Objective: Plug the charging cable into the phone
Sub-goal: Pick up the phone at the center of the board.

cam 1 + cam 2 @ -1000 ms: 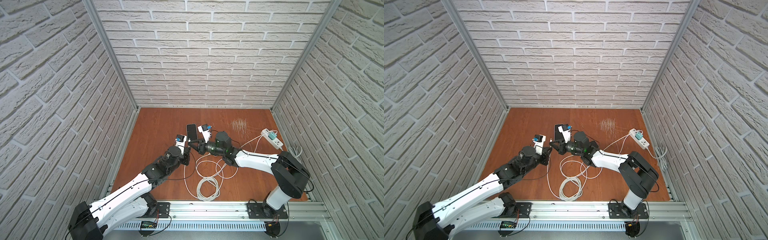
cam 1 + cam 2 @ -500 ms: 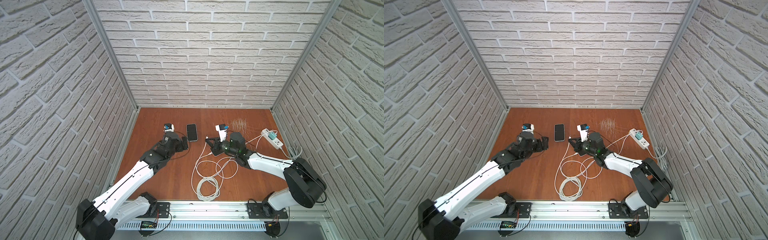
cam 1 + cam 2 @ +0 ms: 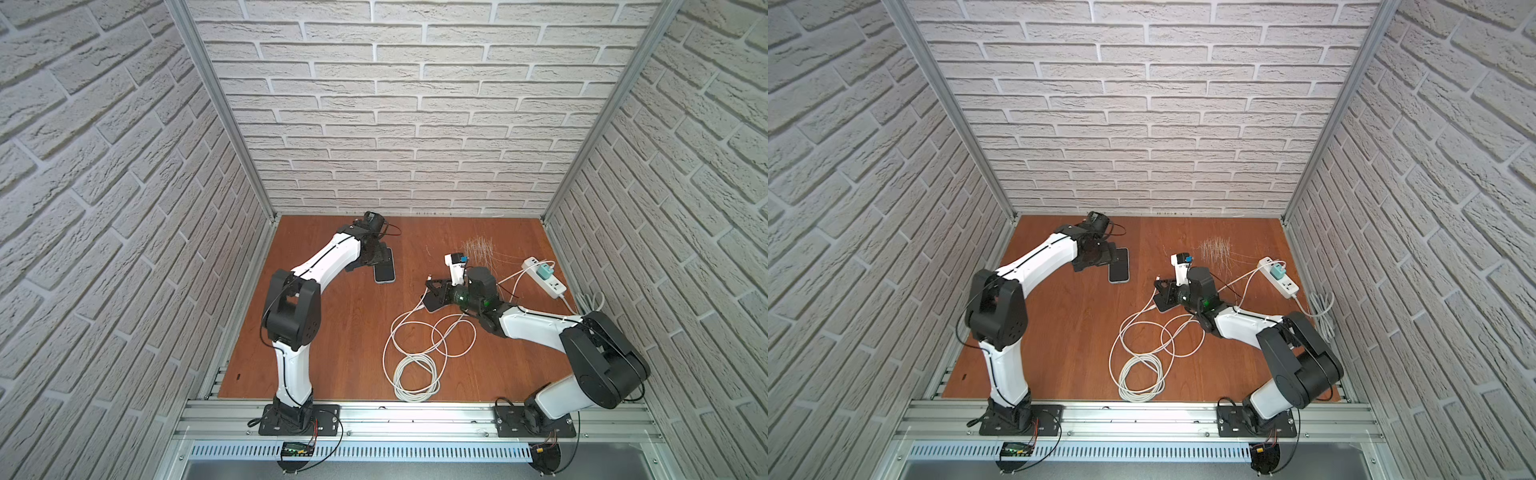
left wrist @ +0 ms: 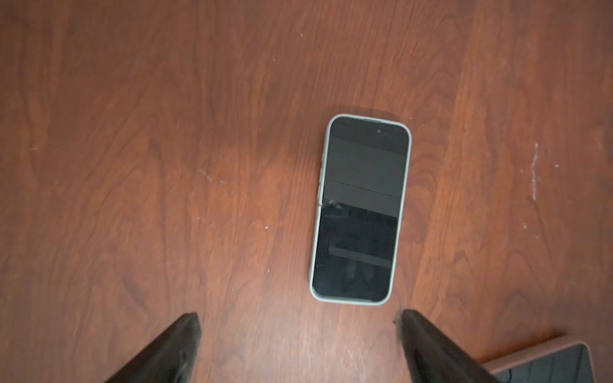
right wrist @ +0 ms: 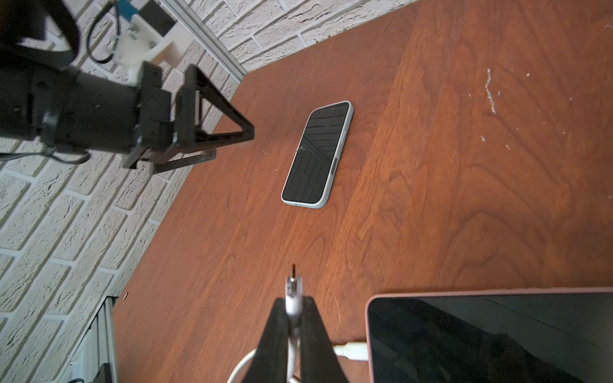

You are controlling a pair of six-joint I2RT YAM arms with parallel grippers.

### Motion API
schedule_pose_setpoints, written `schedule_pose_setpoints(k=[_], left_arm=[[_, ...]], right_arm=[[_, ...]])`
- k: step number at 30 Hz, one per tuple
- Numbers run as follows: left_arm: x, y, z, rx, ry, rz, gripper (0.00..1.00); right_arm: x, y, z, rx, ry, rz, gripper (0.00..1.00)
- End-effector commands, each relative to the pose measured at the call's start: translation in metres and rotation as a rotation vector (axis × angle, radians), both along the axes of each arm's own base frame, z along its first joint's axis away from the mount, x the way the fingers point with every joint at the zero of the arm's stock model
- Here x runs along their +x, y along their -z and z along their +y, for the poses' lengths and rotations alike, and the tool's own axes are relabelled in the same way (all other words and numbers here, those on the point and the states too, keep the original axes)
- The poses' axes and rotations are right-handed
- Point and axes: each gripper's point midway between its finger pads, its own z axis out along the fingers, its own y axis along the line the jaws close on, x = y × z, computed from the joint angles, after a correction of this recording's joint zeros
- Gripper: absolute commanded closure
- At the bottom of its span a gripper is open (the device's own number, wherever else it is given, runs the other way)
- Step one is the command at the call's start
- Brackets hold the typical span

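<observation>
Where the red-brown, wood-grained desk (image 3: 332,340) nears the back wall, the phone (image 3: 384,272) lies flat, screen up. It is a slim rounded rectangle of glossy black glass in a pale grey-green case. Long axis runs front edge to back wall, slightly slanted. In the left wrist view the phone (image 4: 360,209) has its front-camera dot at the end away from the fingertips.

The left gripper (image 4: 298,316) hovers above it, jaws spread wide, empty. The right gripper (image 5: 294,303) has its jaws pinched on the white charging cable (image 5: 292,287) just behind the metal plug. The plug tip aims toward the phone's near short end, well apart, bare desk between.

The charging cable (image 3: 415,374) loops and coils near the front edge. Beside the right gripper sits a dark-screened device in a pinkish case (image 5: 481,331), a white lead at its edge. A white power strip (image 3: 555,284) with a teal adapter (image 3: 542,273) lies by the right wall.
</observation>
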Motion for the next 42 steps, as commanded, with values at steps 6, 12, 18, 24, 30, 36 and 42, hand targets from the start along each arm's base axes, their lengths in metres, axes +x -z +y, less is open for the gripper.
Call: schedule_pose_setpoints(k=[6, 12, 18, 24, 30, 36, 42], left_arm=[[0.026, 0.029, -0.023, -0.013, 0.07, 0.093, 0.02], [0.039, 0.044, -0.032, -0.017, 0.101, 0.107, 0.02], [0.043, 0.062, -0.037, -0.012, 0.119, 0.142, 0.02], [0.045, 0.073, -0.04, 0.004, 0.13, 0.158, 0.02], [0.047, 0.077, -0.046, -0.003, 0.153, 0.159, 0.02], [0.049, 0.078, -0.051, -0.002, 0.17, 0.16, 0.02], [0.046, 0.087, -0.041, 0.043, 0.147, 0.19, 0.02]], right_arm=[[0.006, -0.015, 0.01, 0.045, -0.038, -0.041, 0.97], [0.006, -0.014, 0.011, 0.044, -0.044, -0.038, 0.97], [0.007, -0.013, 0.012, 0.044, -0.047, -0.036, 0.97], [0.007, -0.011, 0.013, 0.042, -0.053, -0.031, 0.97], [0.006, -0.012, 0.014, 0.05, -0.063, -0.033, 0.97], [0.007, -0.011, 0.016, 0.051, -0.067, -0.031, 0.97], [0.007, -0.011, 0.016, 0.051, -0.069, -0.029, 0.97]])
